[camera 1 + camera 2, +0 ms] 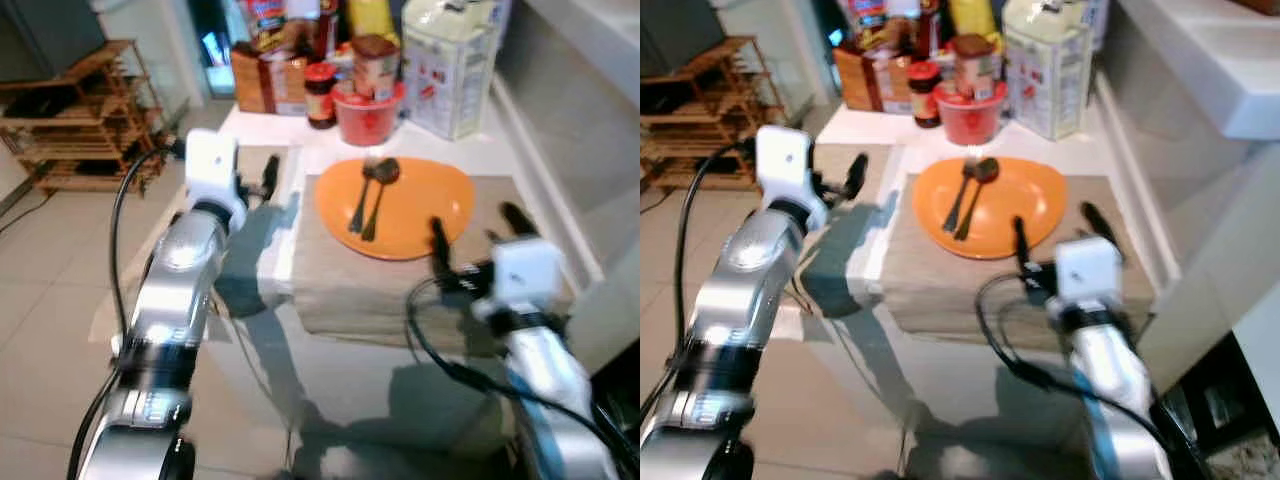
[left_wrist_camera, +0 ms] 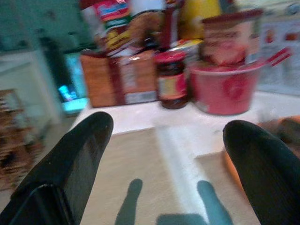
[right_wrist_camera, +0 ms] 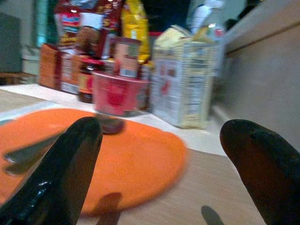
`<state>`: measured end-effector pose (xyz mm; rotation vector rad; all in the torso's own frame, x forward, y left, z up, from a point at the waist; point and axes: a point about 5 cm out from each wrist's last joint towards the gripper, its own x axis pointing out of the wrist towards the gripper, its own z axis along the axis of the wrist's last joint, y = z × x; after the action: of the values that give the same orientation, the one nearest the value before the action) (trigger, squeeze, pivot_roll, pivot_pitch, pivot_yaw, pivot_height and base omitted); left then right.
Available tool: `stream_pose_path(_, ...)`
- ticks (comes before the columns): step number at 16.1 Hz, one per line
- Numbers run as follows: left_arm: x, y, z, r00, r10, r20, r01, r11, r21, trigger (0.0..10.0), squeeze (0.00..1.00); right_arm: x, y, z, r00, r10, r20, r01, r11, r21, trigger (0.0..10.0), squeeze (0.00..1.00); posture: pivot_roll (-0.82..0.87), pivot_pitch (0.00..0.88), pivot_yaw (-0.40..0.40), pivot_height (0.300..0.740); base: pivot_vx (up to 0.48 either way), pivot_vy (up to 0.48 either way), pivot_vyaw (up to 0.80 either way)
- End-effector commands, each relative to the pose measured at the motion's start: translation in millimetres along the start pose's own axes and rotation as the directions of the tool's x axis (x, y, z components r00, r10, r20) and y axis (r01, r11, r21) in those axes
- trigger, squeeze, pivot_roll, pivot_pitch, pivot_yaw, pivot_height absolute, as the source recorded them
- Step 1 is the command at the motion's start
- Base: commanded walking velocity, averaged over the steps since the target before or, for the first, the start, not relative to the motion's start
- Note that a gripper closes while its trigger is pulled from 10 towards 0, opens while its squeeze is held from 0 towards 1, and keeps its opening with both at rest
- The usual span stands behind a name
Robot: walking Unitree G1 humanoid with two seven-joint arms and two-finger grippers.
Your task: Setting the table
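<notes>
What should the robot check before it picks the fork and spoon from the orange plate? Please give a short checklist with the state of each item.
1. Right gripper open: ok, fingers spread wide.
2. Left gripper open: ok, nothing between its fingers.
3. Fork and spoon lying on the orange plate: ok, side by side, touching or apart cannot tell.
4. Plate resting on the beige placemat: ok.
5. Right gripper aligned over the cutlery: not ok, it sits at the plate's near edge.
6. Red bowl away from the approach path: ok, behind the plate.

Jar (image 1: 320,93) and carton (image 1: 452,60) labels too blurred for me to read. Packets (image 1: 268,20) at the worktop's (image 1: 400,400) back cut off by frame edge. Fork and spoon (image 1: 372,195) blur together.
</notes>
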<state>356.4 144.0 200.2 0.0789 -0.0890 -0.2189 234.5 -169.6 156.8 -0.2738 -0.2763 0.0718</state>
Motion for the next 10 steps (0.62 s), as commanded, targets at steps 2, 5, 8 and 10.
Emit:
stream_pose_path(2, 21.6, 0.1, 12.7, 0.999, -0.048, -0.016, 0.047, 0.998, -0.035, 10.0, 0.00, -19.1, -10.2, 3.3, 1.000, -0.019, -0.005, 0.019, 0.999, -0.051, 10.0, 0.00, -0.27, 0.000, 0.152, 0.736, 0.000, 0.000, 0.00)
stream_pose_path(5, 40.9, -11.7, 21.4, 0.990, -0.101, -0.095, 0.092, 0.991, -0.094, 10.0, 0.00, -35.2, -8.6, -4.2, 0.997, -0.048, -0.059, 0.045, 0.997, -0.057, 10.0, 0.00, -0.28, 0.000, 0.188, 0.736, 0.000, 0.000, 0.00)
stream_pose_path(8, 51.8, -28.0, 21.4, 0.976, -0.172, -0.136, 0.161, 0.983, -0.085, 10.0, 0.00, -39.5, -2.7, -6.0, 0.995, -0.067, -0.079, 0.064, 0.997, -0.036, 10.0, 0.00, -0.28, 0.000, 0.210, 0.736, 0.000, 0.000, 0.00)
stream_pose_path(10, 55.7, -32.2, 13.3, 0.961, -0.176, -0.215, 0.156, 0.982, -0.107, 10.0, 0.00, -39.8, 1.1, -5.1, 0.994, -0.074, -0.081, 0.072, 0.997, -0.030, 10.0, 0.00, -0.27, 0.004, 0.217, 0.736, 0.000, 0.000, 0.00)
